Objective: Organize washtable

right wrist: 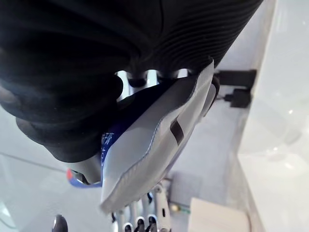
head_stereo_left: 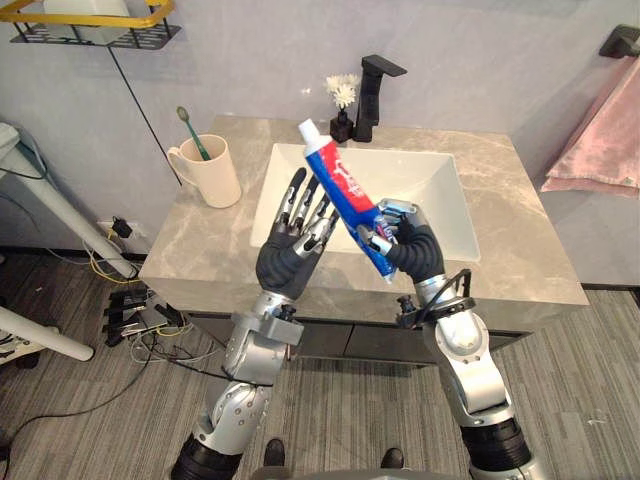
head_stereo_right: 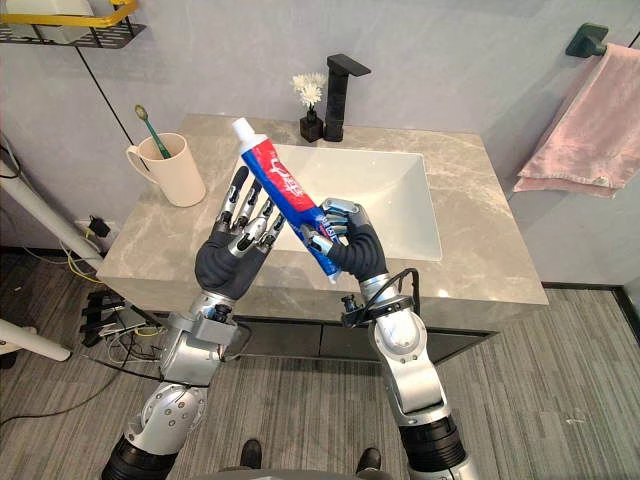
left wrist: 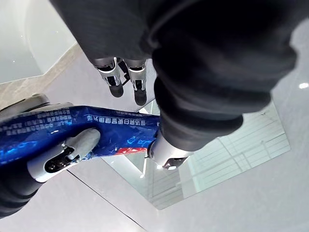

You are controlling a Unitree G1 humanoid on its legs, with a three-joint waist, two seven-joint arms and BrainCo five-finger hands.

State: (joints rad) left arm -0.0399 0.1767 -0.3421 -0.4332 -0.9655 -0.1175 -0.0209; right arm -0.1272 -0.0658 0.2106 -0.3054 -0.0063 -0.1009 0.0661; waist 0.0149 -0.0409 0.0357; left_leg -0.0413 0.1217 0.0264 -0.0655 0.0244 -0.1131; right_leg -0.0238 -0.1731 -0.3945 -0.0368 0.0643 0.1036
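A blue and red toothpaste tube (head_stereo_left: 340, 190) with a white cap is held tilted above the front of the white sink (head_stereo_left: 430, 190), cap end up and toward the left. My right hand (head_stereo_left: 410, 245) is shut on the tube's lower end; the crimped tail (right wrist: 149, 145) sticks out past its fingers. My left hand (head_stereo_left: 295, 235) is raised just left of the tube, open with straight fingers (left wrist: 125, 79) alongside it. Whether they touch the tube I cannot tell. A cream cup (head_stereo_left: 210, 170) with a green toothbrush (head_stereo_left: 192, 130) stands on the counter's left side.
The grey marble counter (head_stereo_left: 520, 250) surrounds the sink. A black faucet (head_stereo_left: 372, 95) and a small black vase of white flowers (head_stereo_left: 343, 100) stand at the back. A pink towel (head_stereo_left: 600, 140) hangs at the right, and a wire shelf (head_stereo_left: 90, 25) is mounted at the upper left.
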